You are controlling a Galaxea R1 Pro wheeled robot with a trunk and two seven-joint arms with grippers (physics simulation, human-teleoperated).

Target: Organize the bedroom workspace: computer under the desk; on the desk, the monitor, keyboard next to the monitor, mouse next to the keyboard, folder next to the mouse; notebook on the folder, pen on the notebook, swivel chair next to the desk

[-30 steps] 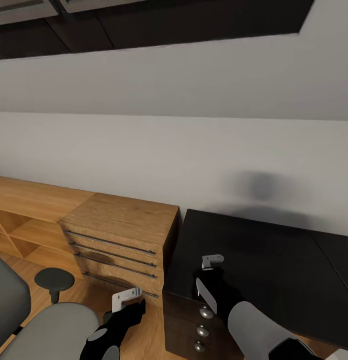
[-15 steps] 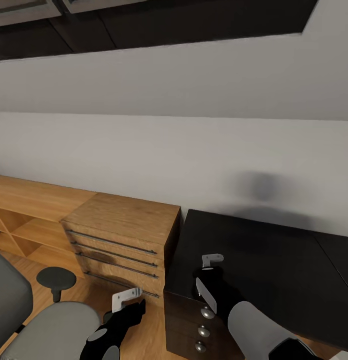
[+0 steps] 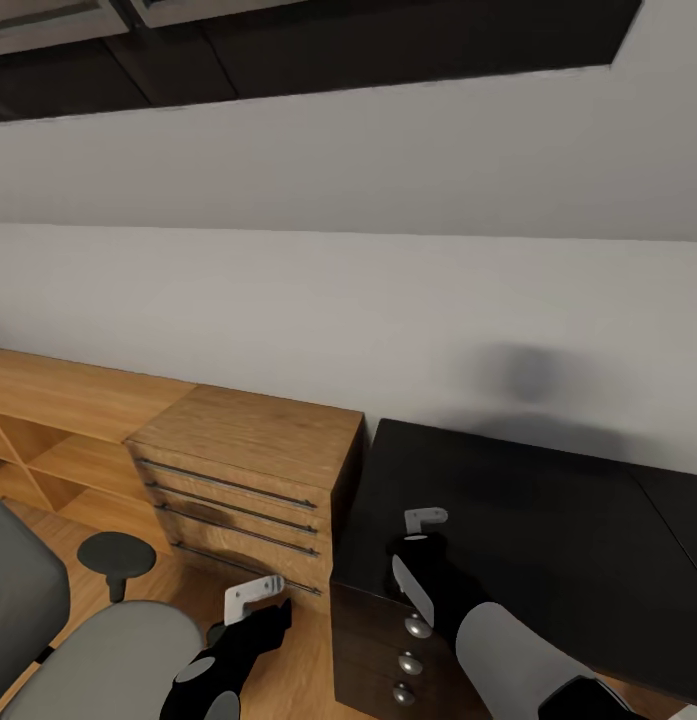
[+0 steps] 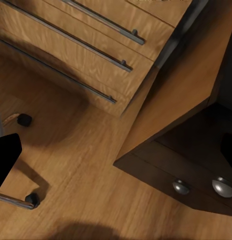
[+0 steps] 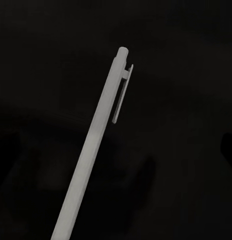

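Grey sloped wall rises behind the black table (image 3: 548,520), with a wooden drawer chest (image 3: 243,470) beside it. Over the table's corner, the right gripper (image 3: 416,545) has its jaws wide open over a white pen (image 5: 98,145). Above the wood floor (image 4: 86,170) near the swivel chair (image 3: 98,660), the left gripper (image 3: 256,610): jaws' state unclear.

Desk (image 3: 548,500): black top, dark brown-black drawer fronts, round silver knobs (image 3: 417,626). Drawer chest (image 3: 250,470): warm honey wood with visible grain, thin dark metal handles. Shelf unit (image 3: 58,420): same light wood. Floor (image 4: 96,170): golden-brown wood grain. Wall (image 3: 348,300): pale grey, soft darker smudge of shadow. Chair (image 3: 98,660): grey seat and back, black armrest pad, black casters. Pen (image 5: 96,145): light grey-white against black. Arms: black, with grey-white segments and brackets.
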